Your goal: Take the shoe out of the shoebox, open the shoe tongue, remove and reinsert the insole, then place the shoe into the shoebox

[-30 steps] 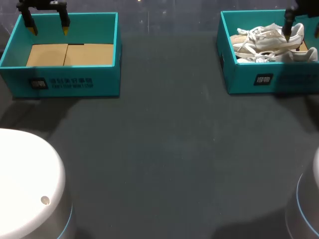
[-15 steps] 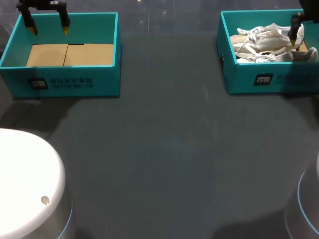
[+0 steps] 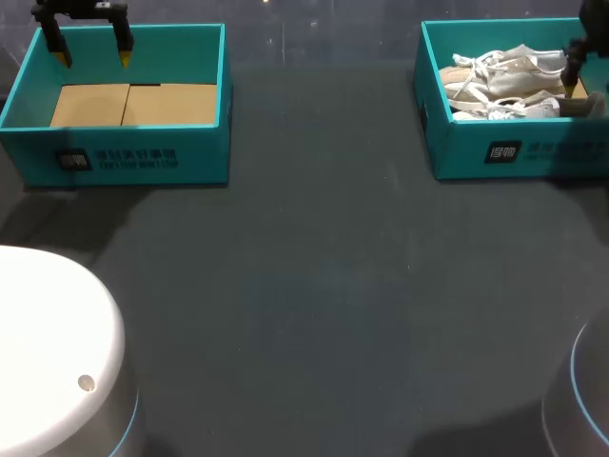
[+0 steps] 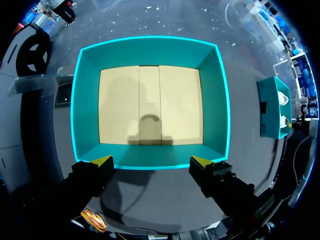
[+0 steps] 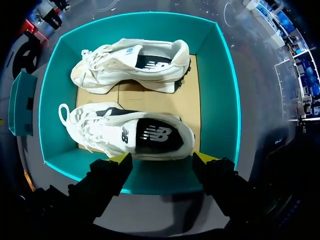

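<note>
Head view looks down on a dark table (image 3: 314,286) with two teal boxes at its far side, well apart. The left shoebox (image 3: 133,157) holds only a cardboard floor (image 3: 133,103), and the left gripper (image 3: 93,57) hangs over its far wall with its yellow-tipped fingers spread. The right shoebox (image 3: 533,152) holds a pair of white shoes (image 3: 500,76) lying side by side; the right gripper (image 3: 574,76) stands at the box's right end, beside the shoes, only one of its fingers in sight here. Left wrist view looks straight down into the left shoebox (image 4: 150,40): its pale floor (image 4: 150,105) is bare, and the left gripper (image 4: 151,161) has its fingers wide apart above the box's nearest wall, gripping nothing. Right wrist view looks down into the right shoebox (image 5: 215,90), where both shoes rest on the cardboard. The nearer shoe (image 5: 130,132) lies upright just ahead of the right gripper (image 5: 162,158), its dark insole showing at the opening, and the farther shoe (image 5: 132,62) lies upright too, by the far wall. The fingers stand apart over the near wall, touching neither shoe.
</note>
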`<state>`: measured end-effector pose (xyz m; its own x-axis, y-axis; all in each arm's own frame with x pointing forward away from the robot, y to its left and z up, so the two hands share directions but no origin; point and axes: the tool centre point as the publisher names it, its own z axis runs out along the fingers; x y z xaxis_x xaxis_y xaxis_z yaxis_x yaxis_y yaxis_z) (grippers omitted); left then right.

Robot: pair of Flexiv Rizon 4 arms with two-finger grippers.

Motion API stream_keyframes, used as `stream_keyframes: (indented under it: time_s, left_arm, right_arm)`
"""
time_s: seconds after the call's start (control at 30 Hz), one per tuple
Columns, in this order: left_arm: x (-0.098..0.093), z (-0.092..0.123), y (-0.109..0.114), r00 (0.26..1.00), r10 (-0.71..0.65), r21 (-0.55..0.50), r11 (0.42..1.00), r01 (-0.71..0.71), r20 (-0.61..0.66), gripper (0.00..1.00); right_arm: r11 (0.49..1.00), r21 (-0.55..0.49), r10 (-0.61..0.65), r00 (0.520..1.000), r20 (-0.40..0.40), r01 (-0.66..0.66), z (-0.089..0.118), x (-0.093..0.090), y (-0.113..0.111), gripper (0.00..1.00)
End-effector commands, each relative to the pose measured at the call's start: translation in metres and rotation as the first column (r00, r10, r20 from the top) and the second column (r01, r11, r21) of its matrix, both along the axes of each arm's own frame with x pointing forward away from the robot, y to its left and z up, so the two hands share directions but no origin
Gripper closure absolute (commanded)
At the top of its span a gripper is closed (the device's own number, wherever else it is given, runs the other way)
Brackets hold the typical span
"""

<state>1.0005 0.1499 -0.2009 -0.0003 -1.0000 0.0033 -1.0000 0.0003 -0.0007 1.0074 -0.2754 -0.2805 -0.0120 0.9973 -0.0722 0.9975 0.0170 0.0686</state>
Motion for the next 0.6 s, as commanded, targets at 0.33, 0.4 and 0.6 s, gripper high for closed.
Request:
stream_keyframes:
  time_s: [0.33, 0.4, 0.6]
  left_arm:
    - [0.000, 0.000, 0.000, 1.000, 0.000, 0.001, 1.000, 0.000, -0.001, 0.00]
    - [0.000, 0.000, 0.000, 1.000, 0.000, 0.001, 1.000, 0.000, -0.001, 0.00]
    - [0.000, 0.000, 0.000, 1.000, 0.000, 0.001, 1.000, 0.000, -0.001, 0.00]
  right_arm:
    - [1.000, 0.005, -0.013, 1.000, -0.011, 0.013, -0.018, 0.002, -0.013, 0.20]
    - [1.000, 0.004, -0.017, 1.000, -0.006, 0.017, -0.018, 0.002, -0.016, 0.21]
    - [1.000, 0.005, -0.028, 1.000, 0.000, 0.028, -0.024, 0.003, -0.023, 0.20]
